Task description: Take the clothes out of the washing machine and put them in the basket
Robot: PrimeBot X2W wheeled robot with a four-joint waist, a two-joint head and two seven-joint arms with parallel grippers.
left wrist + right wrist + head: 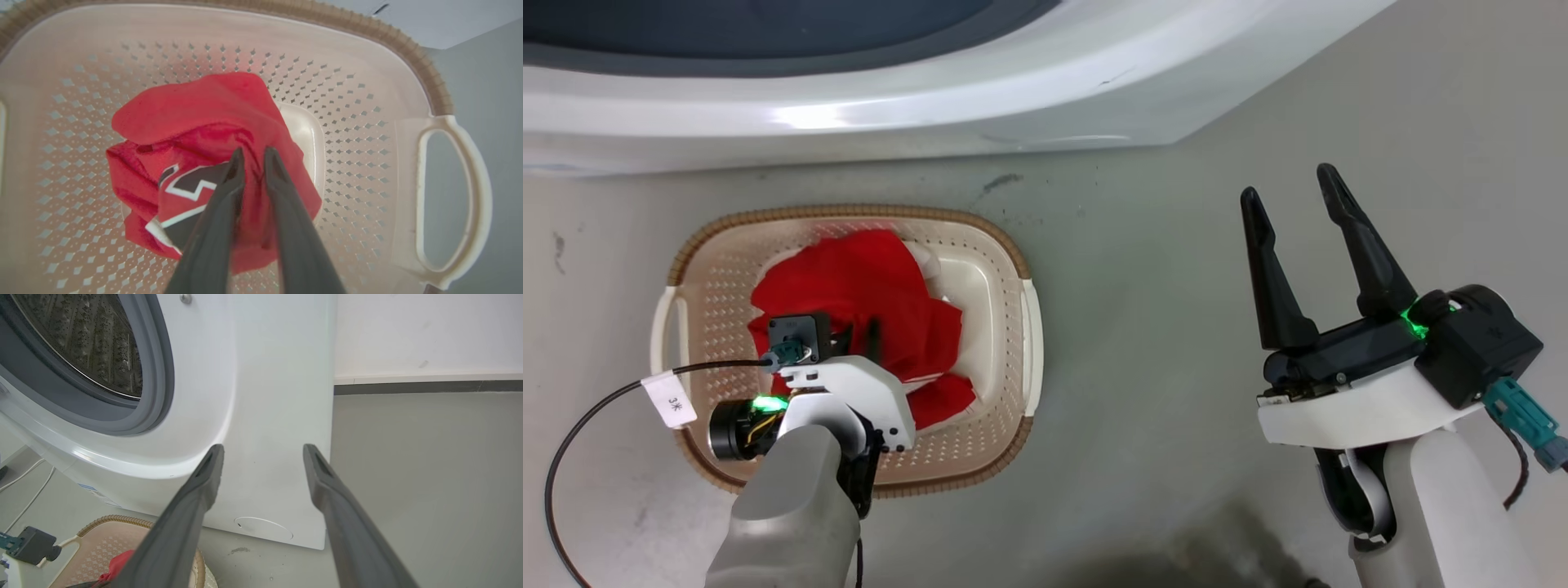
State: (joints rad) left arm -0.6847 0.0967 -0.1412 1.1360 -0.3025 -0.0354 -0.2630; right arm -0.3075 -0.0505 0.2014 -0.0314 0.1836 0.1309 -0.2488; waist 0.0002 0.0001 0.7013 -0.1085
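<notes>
Item: clothes (196,110), red, black-and-white logo (186,185), bunched in the basket (849,211) on the floor (1176,327) before the washing machine (265,396). I judge them light, limp, apt to snag; best taken by a raised fold. My left claw (254,163) pinches one; right claw (1290,186) spread, empty.

pale grey forearms (784,506), white wrist shells (1347,412), black camera blocks (1474,343) with teal plugs (1523,412), green lights (768,403). long dark tapered fingers (1270,278) on right tool (1289,184) and left tool (253,152). black cable (588,416), white tag (670,398).
</notes>
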